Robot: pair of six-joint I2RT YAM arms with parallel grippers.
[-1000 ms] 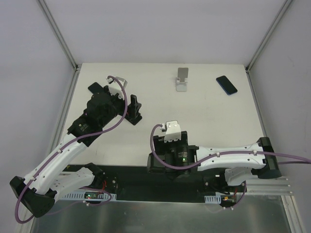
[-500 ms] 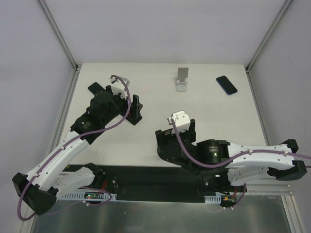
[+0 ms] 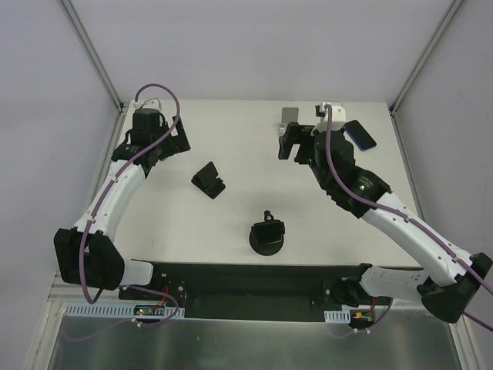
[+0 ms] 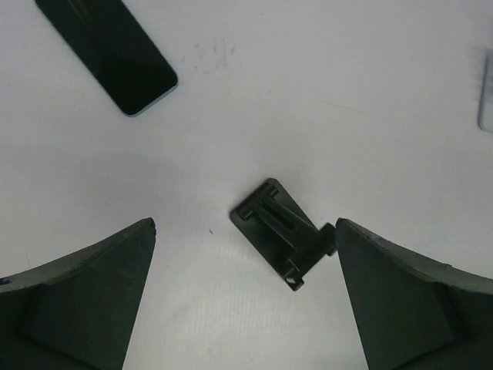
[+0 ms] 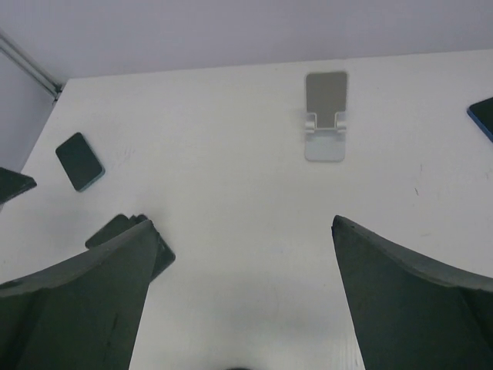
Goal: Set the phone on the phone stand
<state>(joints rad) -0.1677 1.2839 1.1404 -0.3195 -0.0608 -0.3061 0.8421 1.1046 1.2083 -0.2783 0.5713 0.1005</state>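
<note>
In the top view my right gripper (image 3: pixel 296 148) hangs open at the far side, right in front of the silver phone stand (image 3: pixel 290 116). A dark blue phone (image 3: pixel 362 136) lies to its right, partly behind the arm. My left gripper (image 3: pixel 154 150) is open at the far left. The left wrist view shows open fingers (image 4: pixel 243 227) above a black folding stand (image 4: pixel 281 231), with a dark phone (image 4: pixel 108 46) beyond. The right wrist view shows open fingers (image 5: pixel 240 223), the silver stand (image 5: pixel 326 116) ahead, a teal-edged phone (image 5: pixel 79 160) at left and a blue phone (image 5: pixel 484 116) at the right edge.
A black folding stand (image 3: pixel 208 179) sits on the white table left of centre. A black round object (image 3: pixel 267 235) stands near the front middle. Metal frame posts rise at the far corners (image 3: pixel 119 104). The table's dark front edge (image 3: pixel 231 274) runs by the arm bases.
Both arms have swung outward and away. The left gripper moved to the far left corner; the right gripper moved from the table's middle to the silver stand. A black round object shows at front centre.
</note>
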